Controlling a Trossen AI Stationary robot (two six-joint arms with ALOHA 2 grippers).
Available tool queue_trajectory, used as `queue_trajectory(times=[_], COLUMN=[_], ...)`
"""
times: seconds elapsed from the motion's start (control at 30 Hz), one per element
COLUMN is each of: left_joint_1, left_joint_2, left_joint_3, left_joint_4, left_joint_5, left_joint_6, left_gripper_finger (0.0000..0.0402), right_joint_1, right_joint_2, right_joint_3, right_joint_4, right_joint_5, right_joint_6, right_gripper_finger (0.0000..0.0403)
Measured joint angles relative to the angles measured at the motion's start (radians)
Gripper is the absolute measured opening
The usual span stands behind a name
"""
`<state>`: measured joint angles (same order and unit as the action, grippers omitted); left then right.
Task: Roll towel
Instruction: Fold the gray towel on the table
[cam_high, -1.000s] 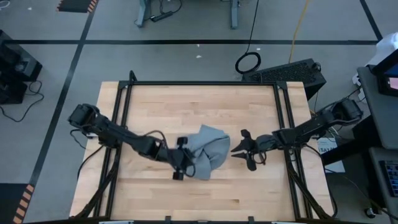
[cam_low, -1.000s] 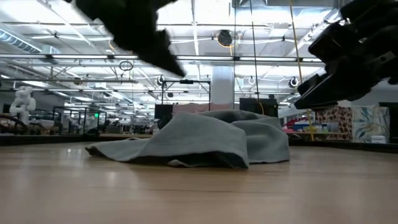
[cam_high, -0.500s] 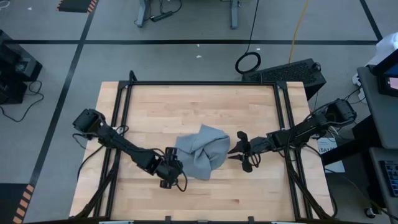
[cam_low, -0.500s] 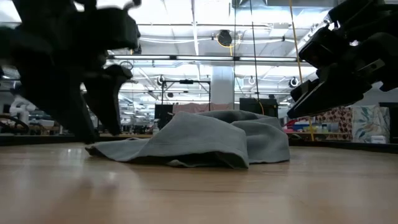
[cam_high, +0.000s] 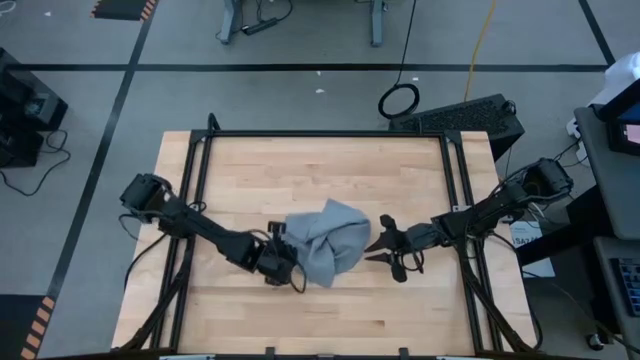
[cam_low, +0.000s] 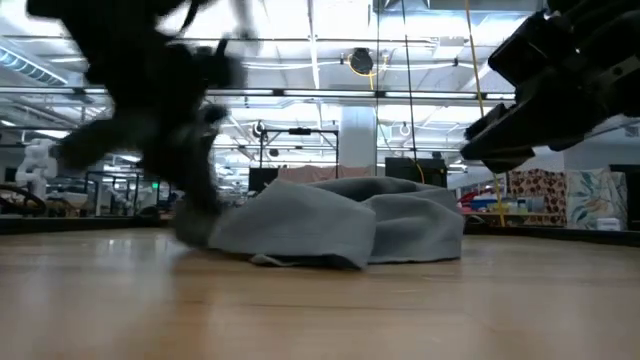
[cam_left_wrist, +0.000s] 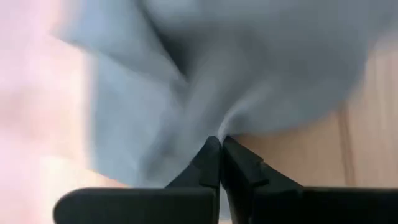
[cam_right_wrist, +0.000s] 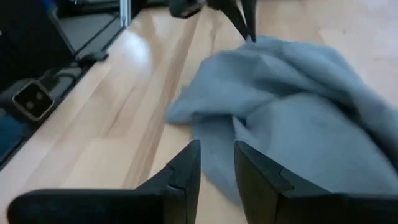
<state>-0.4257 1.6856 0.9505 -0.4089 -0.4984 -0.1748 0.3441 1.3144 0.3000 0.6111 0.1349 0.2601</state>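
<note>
Now, where the towel is: the towel lies in a crumpled heap near the middle of the high view, on the wooden worktop.
Why it lies so: it is bunched up, not flat, so I think it must be spread out before it can be rolled.
Left pincer: the left pincer is at the towel's lower left edge in the high view, low by the worktop. In the left wrist view its two dark tips are pressed together right at the cloth. It looks like it pinches a bit of the edge.
Why it holds there: likely to tug that edge out and open the heap.
Right pincer: the right pincer hangs just beside the towel's right side in the high view. Its fingers stand a little apart and hold nothing.
Why it waits there: it seems ready to catch the other side.
Towel feel: soft, grey-blue, plain, full of folds and humps.
Worktop feel: pale wood, smooth and hard, made of long strips, with a black frame around it.
</note>
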Motion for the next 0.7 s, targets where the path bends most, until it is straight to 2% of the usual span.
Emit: queue_trajectory(times=[0.3, 0.5, 0.7], left_joint_1=[0.044, 0.105, 0.169], left_joint_2=[-0.212, -0.286, -0.289], left_joint_3=[0.042, 0.042, 0.042], left_joint_4=[0.02, -0.003, -0.043], left_joint_5=[-0.29, -0.468, -0.481], left_joint_6=[0.031, 0.011, -0.049], left_gripper_finger=[0.0009, 0.0007, 0.0006], right_joint_1=[0.019, 0.023, 0.038], right_joint_2=[0.013, 0.156, 0.333], right_joint_3=[0.0, 0.052, 0.165], right_joint_4=[0.075, 0.067, 0.046], right_joint_5=[0.076, 0.075, 0.076], right_joint_6=[-0.033, -0.014, -0.053], right_gripper_finger=[0.0089, 0.0089, 0.0089])
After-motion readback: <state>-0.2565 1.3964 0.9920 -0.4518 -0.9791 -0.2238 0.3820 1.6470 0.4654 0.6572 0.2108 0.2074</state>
